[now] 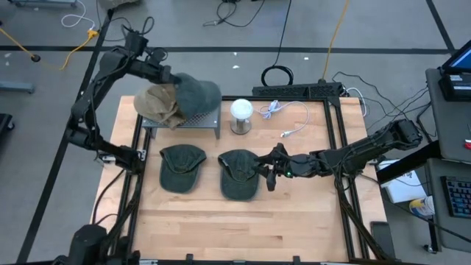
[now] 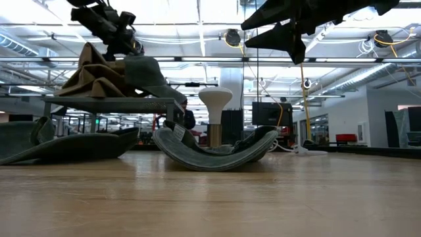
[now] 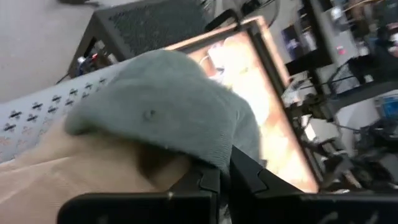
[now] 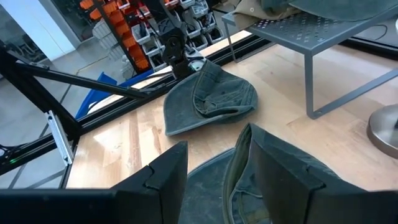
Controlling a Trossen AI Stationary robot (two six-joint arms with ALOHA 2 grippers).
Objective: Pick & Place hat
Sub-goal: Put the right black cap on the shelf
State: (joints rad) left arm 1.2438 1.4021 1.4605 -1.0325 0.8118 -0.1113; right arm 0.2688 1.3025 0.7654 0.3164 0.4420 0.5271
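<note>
A grey-green hat (image 1: pixel 199 94) lies over a tan hat (image 1: pixel 157 105) on a grey perforated rack (image 1: pixel 193 120) at the table's far left. My left gripper (image 1: pixel 174 81) is shut on the grey-green hat (image 3: pixel 155 106). Two dark green caps lie on the table, crown side down and rocking on their curved tops: one on the left (image 1: pixel 182 168) and one in the middle (image 1: pixel 239 174). My right gripper (image 1: pixel 269 171) is open. It hovers above the right edge of the middle cap (image 4: pixel 236 186), well clear of it in the low view (image 2: pixel 289 36). My left gripper pinches the grey-green hat between its two fingers (image 3: pixel 249 177), at the hat's edge (image 3: pixel 219 160) on the side toward the tan hat. It comes slanting down from the table's far left. The hat rests on the tan hat and on the rack (image 2: pixel 105 102).
A white mushroom-shaped lamp (image 1: pixel 241 114) stands just right of the rack, with a white cable (image 1: pixel 291 118) beyond it. Black rails (image 1: pixel 340 147) frame the wooden table. Bare wood (image 1: pixel 243 228) lies along the near side.
</note>
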